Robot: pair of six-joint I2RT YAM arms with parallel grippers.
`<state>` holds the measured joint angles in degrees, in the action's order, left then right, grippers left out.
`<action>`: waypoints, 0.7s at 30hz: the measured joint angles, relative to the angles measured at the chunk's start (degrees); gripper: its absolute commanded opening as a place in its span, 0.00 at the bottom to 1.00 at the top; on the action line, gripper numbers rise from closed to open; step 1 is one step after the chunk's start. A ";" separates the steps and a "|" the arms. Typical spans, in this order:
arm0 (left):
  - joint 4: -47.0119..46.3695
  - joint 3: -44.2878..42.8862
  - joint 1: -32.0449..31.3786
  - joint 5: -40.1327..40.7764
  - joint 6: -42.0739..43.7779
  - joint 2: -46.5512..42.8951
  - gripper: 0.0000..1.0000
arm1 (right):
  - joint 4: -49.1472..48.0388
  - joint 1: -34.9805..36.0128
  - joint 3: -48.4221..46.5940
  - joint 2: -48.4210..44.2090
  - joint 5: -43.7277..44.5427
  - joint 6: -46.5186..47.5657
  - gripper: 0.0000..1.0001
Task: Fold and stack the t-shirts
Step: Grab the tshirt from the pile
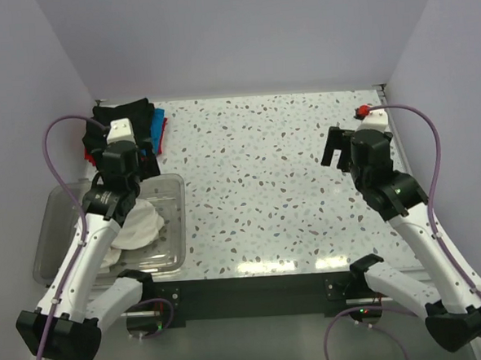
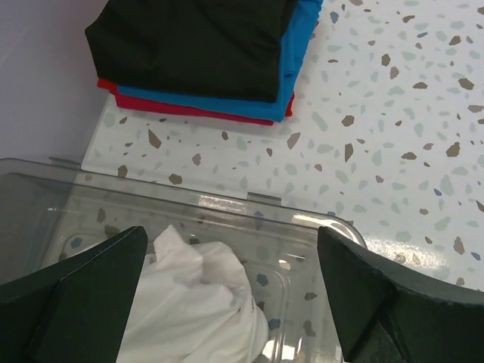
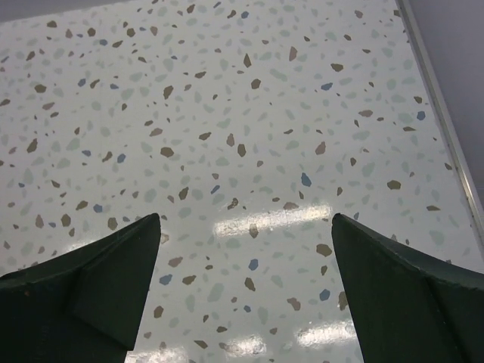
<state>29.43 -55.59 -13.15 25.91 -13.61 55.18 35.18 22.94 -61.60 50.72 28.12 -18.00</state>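
Note:
A crumpled white t-shirt (image 2: pixel 193 302) lies inside the clear plastic tub (image 2: pixel 227 208); it also shows in the top view (image 1: pixel 139 224). No red print shows on it. A folded stack sits at the back left: black tee (image 2: pixel 193 45) on top, blue tee (image 2: pixel 291 72) under it, red tee (image 2: pixel 189 111) at the bottom; the stack shows in the top view (image 1: pixel 131 125). My left gripper (image 2: pixel 231 249) is open above the tub, over the white tee, empty. My right gripper (image 3: pixel 246 227) is open and empty above bare table at the right; in the top view (image 1: pixel 334 148).
The tub (image 1: pixel 169 184) stands at the near left of the speckled table (image 1: pixel 265 178). Grey walls close in the back and both sides. The table's right edge strip (image 3: pixel 442 113) runs beside my right gripper.

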 measured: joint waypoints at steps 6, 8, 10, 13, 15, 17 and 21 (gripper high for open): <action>2.89 -0.02 0.00 4.90 -1.29 0.28 1.00 | 1.36 0.00 -0.55 3.48 0.31 0.68 0.99; 3.58 -0.02 0.00 6.05 -2.43 -0.20 1.00 | 1.38 0.00 -0.57 4.00 0.37 0.63 0.99; 4.11 -0.02 0.04 6.60 -3.76 -0.81 1.00 | 1.38 0.00 -0.57 4.39 0.39 0.37 0.99; 8.09 -1.07 0.37 7.56 -8.81 0.15 1.00 | 1.33 0.00 -0.55 4.39 0.42 -0.57 0.99; 12.07 -2.21 0.63 8.24 -13.49 2.38 1.00 | 1.18 0.00 -0.31 4.04 0.44 -1.20 0.99; 15.65 -2.32 0.76 8.39 -18.27 4.20 1.00 | 0.98 0.00 0.79 3.21 0.44 -1.90 0.99; 21.55 -0.94 1.27 8.46 -26.77 4.55 1.00 | 1.46 0.00 3.02 1.51 0.48 -2.89 0.99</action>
<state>50.98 -56.53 -11.88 34.37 -40.38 59.72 36.64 22.94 -58.59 52.23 28.60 -20.88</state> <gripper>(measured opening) 0.997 0.986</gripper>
